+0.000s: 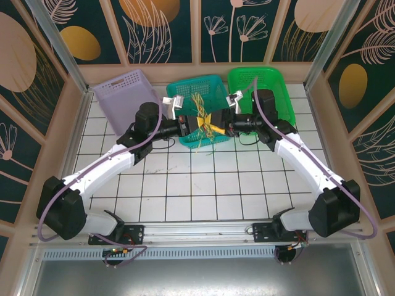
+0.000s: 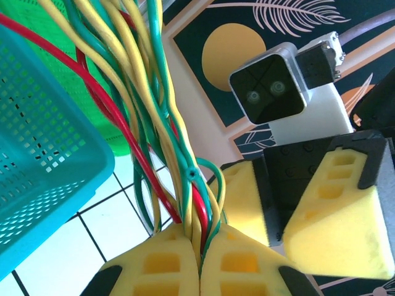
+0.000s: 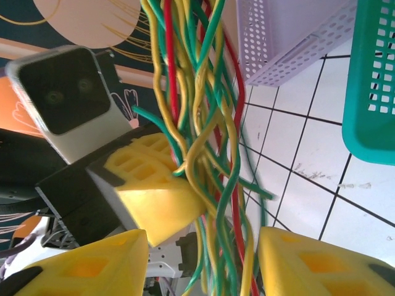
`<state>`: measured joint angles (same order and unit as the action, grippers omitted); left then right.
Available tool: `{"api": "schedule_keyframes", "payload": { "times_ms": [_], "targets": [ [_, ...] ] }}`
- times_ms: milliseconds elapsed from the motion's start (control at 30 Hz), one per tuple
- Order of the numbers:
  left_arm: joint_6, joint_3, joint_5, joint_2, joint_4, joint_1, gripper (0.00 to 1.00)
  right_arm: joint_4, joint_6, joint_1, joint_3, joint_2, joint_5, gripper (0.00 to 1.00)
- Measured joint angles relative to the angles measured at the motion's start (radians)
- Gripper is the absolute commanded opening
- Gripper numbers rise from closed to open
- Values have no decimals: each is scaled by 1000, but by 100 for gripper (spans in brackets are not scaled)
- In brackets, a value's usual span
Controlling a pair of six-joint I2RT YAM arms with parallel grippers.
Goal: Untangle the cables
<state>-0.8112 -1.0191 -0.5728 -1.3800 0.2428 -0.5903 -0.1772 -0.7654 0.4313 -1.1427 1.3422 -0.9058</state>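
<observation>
a lilac mesh basket point(image 1: 123, 92) sits askew at the far left of the white tiled worktop point(image 1: 197, 185). next to it a teal basket point(image 1: 217, 86) and a green basket point(image 1: 274, 79) stand side by side against the dark leaf-patterned back wall point(image 1: 154, 28).

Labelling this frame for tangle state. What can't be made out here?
- Cable ends: the cables run off the top edge in both wrist views, and in the top view they are too small.
- Strand count and crossings: strands overlap in the bundle, and the left gripper, shut on it, covers part.
- Whether the open right gripper touches any strand: the bottom edge of the right wrist view cuts it off.
</observation>
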Motion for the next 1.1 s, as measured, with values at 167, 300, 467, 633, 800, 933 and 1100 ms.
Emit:
{"api": "schedule_keyframes", "payload": {
  "times_ms": [167, 300, 467, 633, 800, 933, 1100],
  "targets": [
    [-5, 0, -14, -2, -3, 1, 0, -13, 15, 25, 2, 16, 17, 37],
    [-9, -1, -14, -5, -6, 5, 0, -13, 24, 27, 5, 19, 41, 13],
    [20, -7, 15, -6, -68, 4, 0, -45, 54, 25, 5, 20, 92, 0],
    [79, -31, 71, 0, -152, -15, 0, -96, 89, 21, 7, -2, 136, 0],
    [117, -40, 125, 31, -207, -35, 0, -126, 133, 21, 7, -36, 171, 0],
    [143, -51, 167, 38, -260, -41, 0, -135, 159, 21, 7, -55, 215, 0],
    [161, -58, 190, 39, -291, -45, 0, -147, 181, 21, 12, -66, 256, 0]
  ]
}}
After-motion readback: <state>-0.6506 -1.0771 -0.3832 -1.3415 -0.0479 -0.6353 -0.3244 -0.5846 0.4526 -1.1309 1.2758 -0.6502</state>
